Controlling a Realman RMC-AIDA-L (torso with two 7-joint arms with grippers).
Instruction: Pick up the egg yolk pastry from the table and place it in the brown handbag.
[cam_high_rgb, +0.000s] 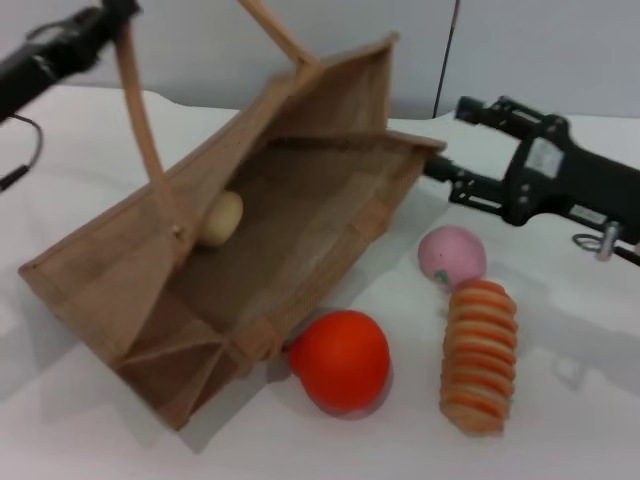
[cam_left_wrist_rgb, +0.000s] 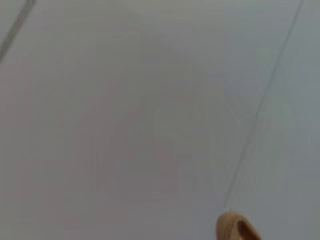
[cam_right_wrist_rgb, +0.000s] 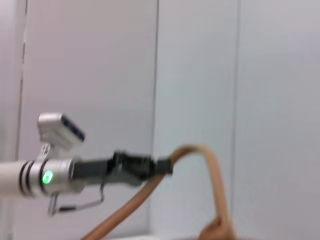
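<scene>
The pale, round egg yolk pastry (cam_high_rgb: 222, 217) seemingly rests inside the tilted, open brown handbag (cam_high_rgb: 300, 230).

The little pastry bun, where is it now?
In the head view the pastry lies inside the open brown bag, on the robot's left part of the table, near the handle that the left hand holds up.

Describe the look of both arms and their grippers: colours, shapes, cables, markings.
The left gripper is slim and matte black, with a thin dark cable looping beneath. From the right wrist view, its arm is a white cylinder with black rings, a green light and a small boxy camera. The right gripper is black and angular, with a pale label patch and a metal ring.
</scene>
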